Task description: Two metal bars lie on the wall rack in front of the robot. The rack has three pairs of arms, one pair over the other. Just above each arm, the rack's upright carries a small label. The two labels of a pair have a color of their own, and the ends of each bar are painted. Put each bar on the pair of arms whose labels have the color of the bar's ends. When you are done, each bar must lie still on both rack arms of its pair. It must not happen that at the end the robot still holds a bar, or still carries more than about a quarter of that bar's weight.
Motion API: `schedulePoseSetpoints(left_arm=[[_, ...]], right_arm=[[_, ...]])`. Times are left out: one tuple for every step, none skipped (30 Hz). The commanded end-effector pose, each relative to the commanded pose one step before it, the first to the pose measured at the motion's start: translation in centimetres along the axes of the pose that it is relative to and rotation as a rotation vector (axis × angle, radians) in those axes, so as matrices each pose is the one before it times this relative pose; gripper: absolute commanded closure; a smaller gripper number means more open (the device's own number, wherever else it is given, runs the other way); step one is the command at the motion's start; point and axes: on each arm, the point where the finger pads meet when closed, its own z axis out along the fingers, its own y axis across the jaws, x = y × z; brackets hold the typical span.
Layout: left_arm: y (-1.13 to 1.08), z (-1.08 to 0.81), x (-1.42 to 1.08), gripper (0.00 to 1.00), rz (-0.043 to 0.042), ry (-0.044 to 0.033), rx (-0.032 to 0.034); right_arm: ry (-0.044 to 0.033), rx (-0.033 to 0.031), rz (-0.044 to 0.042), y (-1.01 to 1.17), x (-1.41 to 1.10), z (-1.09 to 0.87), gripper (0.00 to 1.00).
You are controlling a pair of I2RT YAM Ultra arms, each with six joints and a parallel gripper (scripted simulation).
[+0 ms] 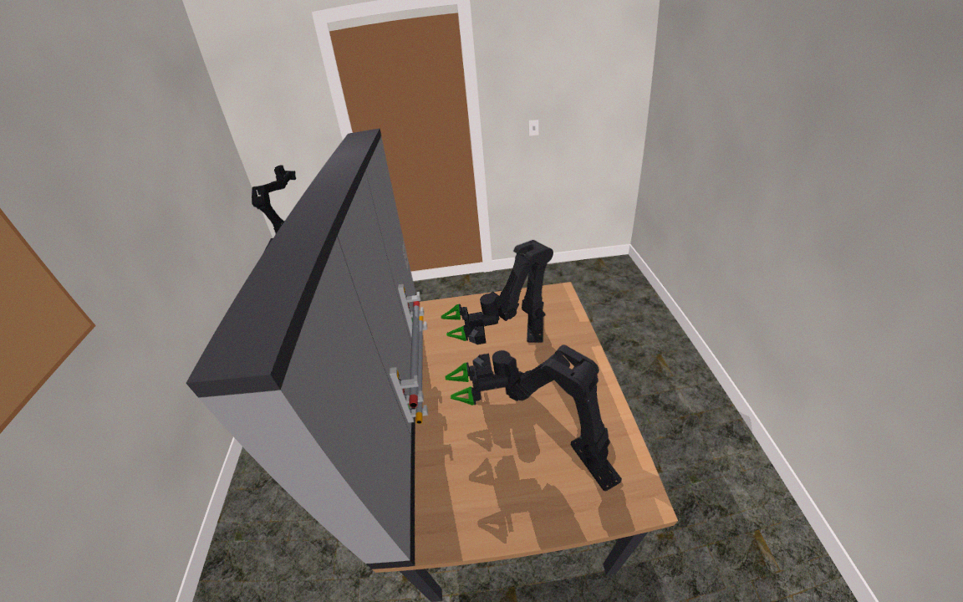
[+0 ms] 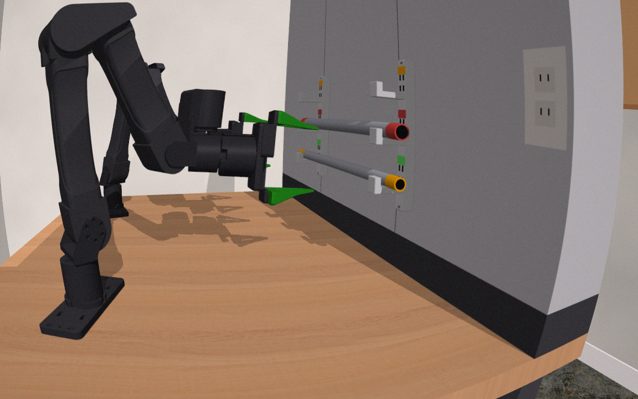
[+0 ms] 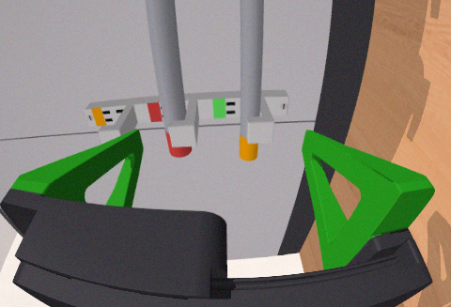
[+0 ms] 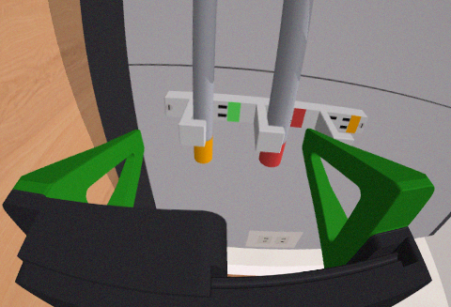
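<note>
The rack on the grey wall has three pairs of arms. The top pair [image 2: 382, 90], under orange labels [image 2: 401, 70], is empty. The red-ended bar [image 2: 351, 126] lies on the middle pair under red labels [image 2: 401, 113]. The orange-ended bar [image 2: 346, 168] lies on the bottom pair under green labels [image 2: 401, 159]. My right gripper [image 2: 314, 158] is open and empty, a little in front of the bars' end nearest the outlet [image 4: 224, 141]. My left gripper [image 1: 460, 382] is open and empty in front of the other end [image 3: 222, 141]. Neither touches the rack.
The grey wall panel [image 1: 335, 336] stands along the table's edge with a black base strip [image 2: 410, 252]. An outlet plate [image 2: 544, 96] sits on the wall beside the rack. Both arm bases [image 1: 595, 464] are bolted to the wooden table top.
</note>
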Motion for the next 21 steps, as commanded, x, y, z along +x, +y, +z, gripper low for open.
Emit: schedulePoseSetpoints(left_arm=[[1.041,1.194,-0.407,0.0,-0.03552,-0.00939,-0.03762],[-0.198,0.222,0.0,0.0,0.0,0.0,0.0],[-0.198,0.222,0.0,0.0,0.0,0.0,0.0],[-0.198,0.222,0.0,0.0,0.0,0.0,0.0],[-0.198,0.222,0.0,0.0,0.0,0.0,0.0],[-0.198,0.222,0.0,0.0,0.0,0.0,0.0],[-0.198,0.222,0.0,0.0,0.0,0.0,0.0],[-0.198,0.222,0.0,0.0,0.0,0.0,0.0],[-0.198,0.222,0.0,0.0,0.0,0.0,0.0],[-0.198,0.222,0.0,0.0,0.0,0.0,0.0],[-0.198,0.222,0.0,0.0,0.0,0.0,0.0],[-0.198,0.222,0.0,0.0,0.0,0.0,0.0],[-0.198,0.222,0.0,0.0,0.0,0.0,0.0],[0.0,0.0,0.0,0.0,0.0,0.0,0.0],[0.0,0.0,0.0,0.0,0.0,0.0,0.0],[0.0,0.0,0.0,0.0,0.0,0.0,0.0],[0.0,0.0,0.0,0.0,0.0,0.0,0.0],[0.0,0.0,0.0,0.0,0.0,0.0,0.0],[0.0,0.0,0.0,0.0,0.0,0.0,0.0],[0.0,0.0,0.0,0.0,0.0,0.0,0.0],[0.0,0.0,0.0,0.0,0.0,0.0,0.0]], right_arm=[[-0.00808,0.07485,0.05289,-1.543,-0.051,0.763,0.0],[0.0,0.0,0.0,0.198,0.0,0.222,0.0],[0.0,0.0,0.0,0.198,0.0,0.222,0.0],[0.0,0.0,0.0,0.198,0.0,0.222,0.0],[0.0,0.0,0.0,0.198,0.0,0.222,0.0],[0.0,0.0,0.0,0.198,0.0,0.222,0.0],[0.0,0.0,0.0,0.198,0.0,0.222,0.0],[0.0,0.0,0.0,0.198,0.0,0.222,0.0],[0.0,0.0,0.0,0.198,0.0,0.222,0.0],[0.0,0.0,0.0,0.198,0.0,0.222,0.0],[0.0,0.0,0.0,0.198,0.0,0.222,0.0],[0.0,0.0,0.0,0.198,0.0,0.222,0.0],[0.0,0.0,0.0,0.198,0.0,0.222,0.0],[0.0,0.0,0.0,0.0,0.0,0.0,0.0],[0.0,0.0,0.0,0.0,0.0,0.0,0.0],[0.0,0.0,0.0,0.0,0.0,0.0,0.0],[0.0,0.0,0.0,0.0,0.0,0.0,0.0],[0.0,0.0,0.0,0.0,0.0,0.0,0.0],[0.0,0.0,0.0,0.0,0.0,0.0,0.0],[0.0,0.0,0.0,0.0,0.0,0.0,0.0],[0.0,0.0,0.0,0.0,0.0,0.0,0.0]])
